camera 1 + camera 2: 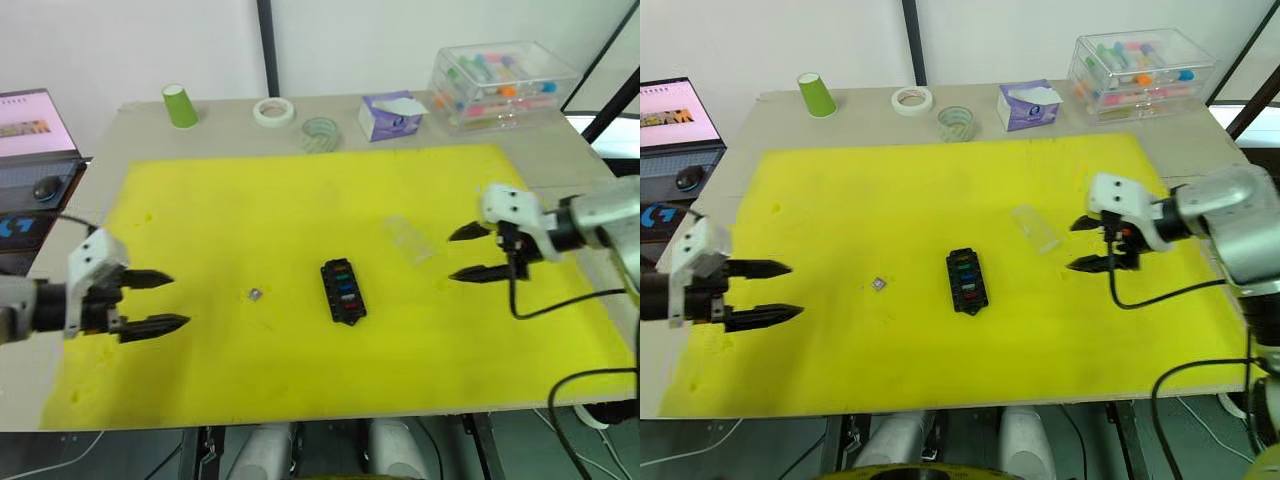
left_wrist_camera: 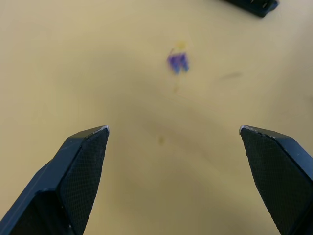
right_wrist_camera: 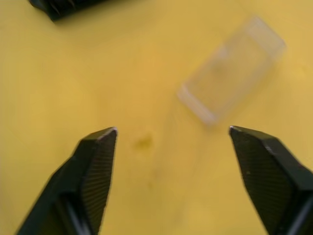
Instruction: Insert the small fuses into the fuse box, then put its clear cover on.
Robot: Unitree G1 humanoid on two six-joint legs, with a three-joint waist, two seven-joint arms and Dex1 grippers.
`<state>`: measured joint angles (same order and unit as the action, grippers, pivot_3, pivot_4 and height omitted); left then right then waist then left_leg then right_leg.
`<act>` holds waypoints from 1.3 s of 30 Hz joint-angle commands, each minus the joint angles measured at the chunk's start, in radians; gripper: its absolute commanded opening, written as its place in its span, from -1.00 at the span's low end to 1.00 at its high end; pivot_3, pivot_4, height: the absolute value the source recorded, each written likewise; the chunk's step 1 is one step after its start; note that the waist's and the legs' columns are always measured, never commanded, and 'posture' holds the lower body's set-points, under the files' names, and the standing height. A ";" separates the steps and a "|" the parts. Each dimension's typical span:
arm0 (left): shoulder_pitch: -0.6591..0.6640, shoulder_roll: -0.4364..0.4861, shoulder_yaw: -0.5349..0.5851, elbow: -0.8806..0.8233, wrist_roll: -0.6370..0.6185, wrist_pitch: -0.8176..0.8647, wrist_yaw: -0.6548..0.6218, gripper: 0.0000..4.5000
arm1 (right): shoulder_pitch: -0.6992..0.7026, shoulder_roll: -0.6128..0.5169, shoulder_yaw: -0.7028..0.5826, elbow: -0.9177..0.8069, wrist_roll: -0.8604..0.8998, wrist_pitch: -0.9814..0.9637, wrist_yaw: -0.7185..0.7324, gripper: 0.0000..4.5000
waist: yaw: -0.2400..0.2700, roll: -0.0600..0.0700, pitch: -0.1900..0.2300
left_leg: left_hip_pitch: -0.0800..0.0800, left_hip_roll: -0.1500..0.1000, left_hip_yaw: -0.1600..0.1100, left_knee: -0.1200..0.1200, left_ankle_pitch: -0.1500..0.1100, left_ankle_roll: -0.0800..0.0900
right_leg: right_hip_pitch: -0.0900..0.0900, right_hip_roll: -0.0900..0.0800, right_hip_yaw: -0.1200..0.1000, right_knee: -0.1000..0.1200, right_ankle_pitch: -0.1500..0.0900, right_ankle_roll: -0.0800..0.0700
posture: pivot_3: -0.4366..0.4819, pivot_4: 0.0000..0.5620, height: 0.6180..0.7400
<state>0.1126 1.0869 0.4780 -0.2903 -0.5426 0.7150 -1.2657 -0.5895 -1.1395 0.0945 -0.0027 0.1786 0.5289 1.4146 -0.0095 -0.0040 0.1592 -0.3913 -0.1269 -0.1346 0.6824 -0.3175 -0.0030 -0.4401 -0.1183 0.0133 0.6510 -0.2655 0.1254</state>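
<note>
One loose fuse (image 1: 254,294) lay on the yellow mat (image 1: 250,390), between the left gripper (image 1: 168,301) and the fuse box (image 1: 342,291). Both grippers' fingers were spread and empty. The clear cover (image 1: 410,238) lay just beside the right gripper (image 1: 470,252); it was probably light, rigid and slippery, best gripped across its long sides.
</note>
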 commanded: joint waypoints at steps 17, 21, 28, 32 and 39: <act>-0.118 -0.027 -0.122 -0.007 -0.025 -0.059 0.021 1.00 | -0.119 0.079 -0.023 -0.141 0.105 0.131 -0.073 0.99 | -0.004 0.002 0.001 | 0.000 0.001 0.001 -0.001 0.000 0.000 | -0.001 0.000 0.000 0.000 0.000 0.000 | -0.05 -0.47 1.00; -0.207 -0.074 -0.215 -0.019 -0.113 0.048 0.035 1.00 | -0.231 0.192 0.020 -0.241 0.203 0.276 -0.089 0.99 | -0.003 0.002 0.001 | 0.000 0.001 0.000 -0.001 0.000 0.000 | -0.001 0.000 0.000 0.000 0.000 0.000 | -0.05 -0.47 1.00; -0.360 -0.179 -0.293 0.113 -0.249 0.270 0.079 1.00 | -0.314 0.324 0.155 -0.324 0.231 0.329 -0.120 0.99 | -0.001 0.001 0.001 | 0.000 0.000 -0.001 0.001 0.000 0.000 | 0.000 0.000 0.000 0.000 0.000 0.000 | -0.05 -0.47 1.00; -0.443 -0.247 -0.323 0.232 -0.306 0.421 0.115 1.00 | -0.320 0.403 0.252 -0.348 0.196 0.306 -0.159 0.99 | -0.006 0.000 0.001 | 0.000 0.001 -0.001 0.001 0.000 0.000 | -0.001 0.001 0.000 0.001 0.000 0.000 | -0.05 -0.47 1.00; -0.493 -0.307 -0.368 0.395 -0.291 0.514 0.146 1.00 | -0.329 0.446 0.292 -0.338 0.176 0.278 -0.184 0.99 | -0.007 0.000 0.000 | 0.000 0.000 -0.001 0.001 0.000 0.000 | -0.001 0.001 -0.001 0.002 0.000 0.000 | -0.05 -0.47 1.00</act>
<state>-0.3682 0.7787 0.1216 0.0931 -0.8294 1.2079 -1.1207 -0.8937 -0.7015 0.3900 -0.3274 0.3572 0.8234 1.2358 -0.0167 -0.0040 0.1596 -0.3915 -0.1268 -0.1355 0.6836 -0.3174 -0.0032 -0.4413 -0.1175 0.0125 0.6525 -0.2655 0.1255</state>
